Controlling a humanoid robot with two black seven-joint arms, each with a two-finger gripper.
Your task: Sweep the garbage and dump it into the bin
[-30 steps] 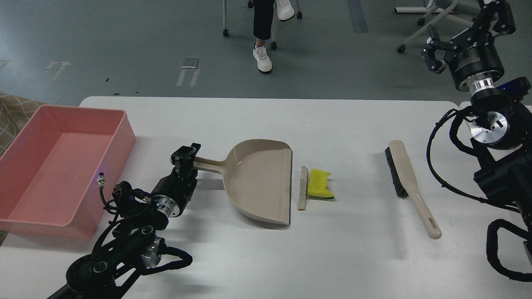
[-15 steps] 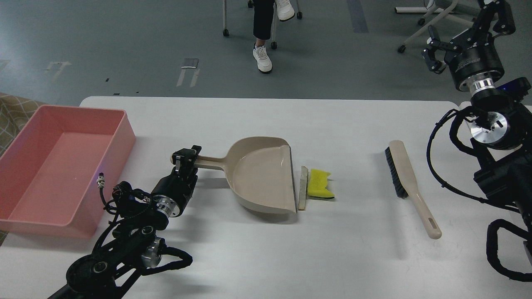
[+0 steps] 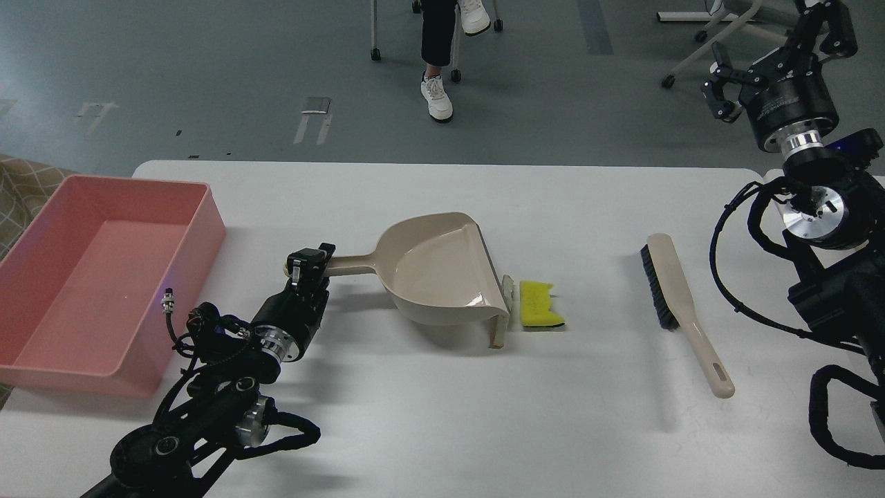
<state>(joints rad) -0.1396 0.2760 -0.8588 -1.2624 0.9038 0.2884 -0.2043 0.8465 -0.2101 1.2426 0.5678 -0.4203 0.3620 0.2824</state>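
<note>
My left gripper (image 3: 309, 262) is shut on the handle of the beige dustpan (image 3: 442, 270), which is tilted with its lip raised off the white table (image 3: 442, 415). The thin beige-grey strip (image 3: 502, 311) lies right against the lip, partly under it. The yellow sponge piece (image 3: 540, 312) lies just right of the strip. The pink bin (image 3: 97, 277) stands at the table's left edge. My right gripper (image 3: 719, 83) is held high at the far right, away from the table, and looks open and empty.
A beige brush (image 3: 681, 304) with dark bristles lies on the table's right side. A person's legs and chair legs show on the floor beyond the table. My right arm's cables hang at the right edge.
My left gripper has tilted the dustpan and pushed it right. Its lip now touches the strip. The strip and sponge have shifted slightly right. The right arm has not moved.
</note>
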